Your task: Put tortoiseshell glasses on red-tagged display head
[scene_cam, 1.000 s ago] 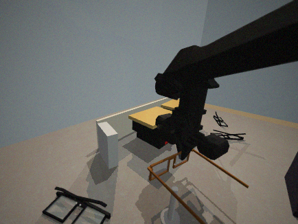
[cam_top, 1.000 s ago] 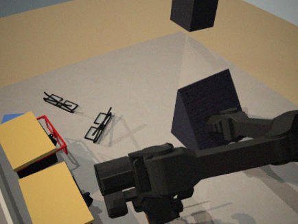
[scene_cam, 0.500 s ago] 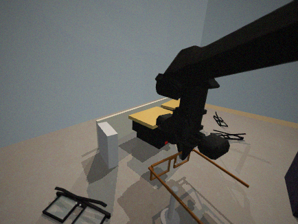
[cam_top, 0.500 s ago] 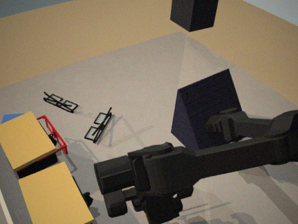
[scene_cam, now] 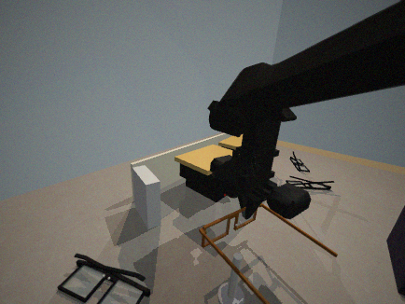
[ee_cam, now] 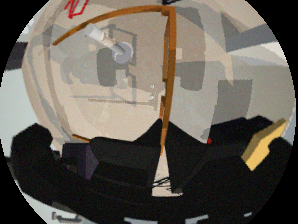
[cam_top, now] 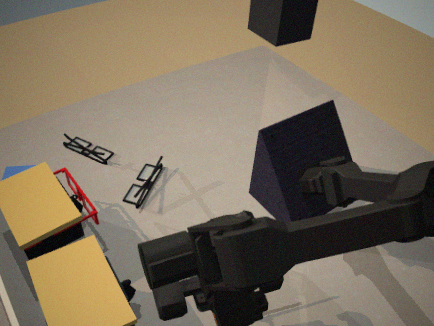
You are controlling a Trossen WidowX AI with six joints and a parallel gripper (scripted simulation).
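The tortoiseshell glasses hang in the air, temples open. My gripper is shut on their front frame, near one end; its fingertips are hidden in the top view. A display head with a flat yellow top stands beyond the glasses in the exterior view, apart from them. A small red spot shows at this head; I cannot tell whether it is the tag. The other head wears red glasses.
Black glasses and another black pair lie beyond the heads' fronts. A third black pair is near the front in the exterior view. A pale post stands below the held glasses. A white block and dark wedge also stand there.
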